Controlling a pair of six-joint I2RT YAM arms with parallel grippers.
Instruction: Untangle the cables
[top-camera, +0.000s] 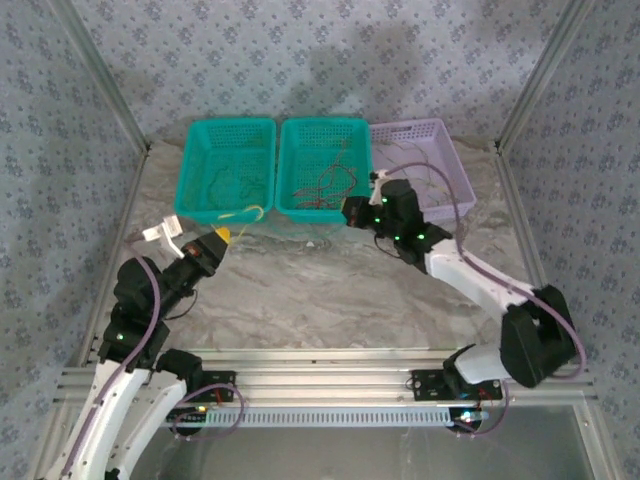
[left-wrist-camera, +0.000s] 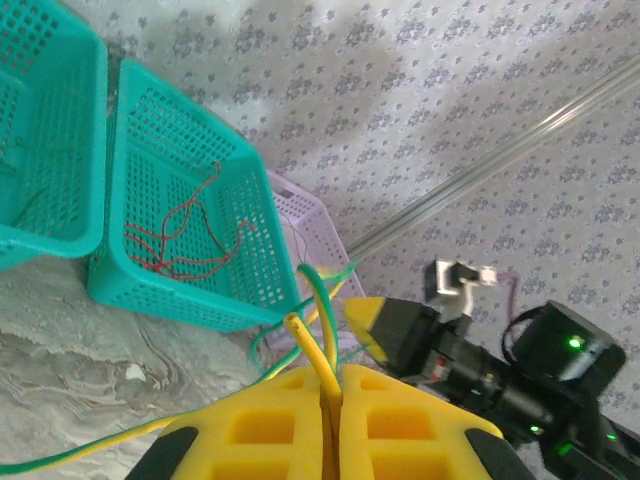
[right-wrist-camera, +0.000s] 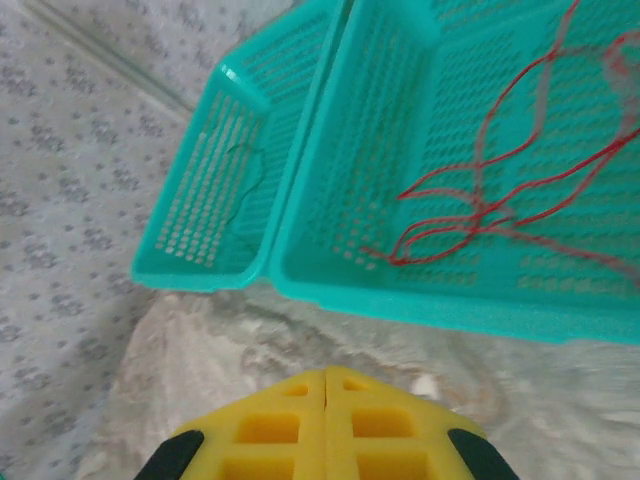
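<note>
Three baskets stand in a row at the far side of the table (top-camera: 300, 290): a teal left basket (top-camera: 228, 122), a teal middle basket (top-camera: 322, 122) and a lilac basket (top-camera: 410, 125) on the right, their sides touching.

The left tool (top-camera: 222, 236) hangs just near of the left basket's near wall. In the left wrist view the left tool (left-wrist-camera: 330, 385) has its yellow pads (left-wrist-camera: 260, 430) pressed together, pinching a yellow cable (left-wrist-camera: 310, 345) and a green cable (left-wrist-camera: 322, 300) in the seam between them. A short yellow end sticks up out of the seam, and both cables trail off to the left over the table. From above, the yellow cable (top-camera: 245, 212) arcs from this tool toward the gap between the two teal baskets.

The right tool (top-camera: 350, 212) sits at the near right corner of the middle basket, well above the table. In its wrist view the right tool (right-wrist-camera: 327, 375) has its pads closed flush against each other, pointing at the near rim of the middle basket (right-wrist-camera: 400, 300). Its yellow tip (left-wrist-camera: 365, 315) also shows in the left wrist view, close to the pinched cables.

Curly red cables (top-camera: 320, 185) lie on the floor of the middle basket (left-wrist-camera: 250, 270), seen plainly from both wrists (left-wrist-camera: 185, 235) (right-wrist-camera: 480, 190). A second green cable (top-camera: 225, 185) lies in the left basket (right-wrist-camera: 200, 200). Thin dark strands (top-camera: 420, 170) lie in the lilac basket (left-wrist-camera: 300, 215); their colour is hard to tell.
</note>
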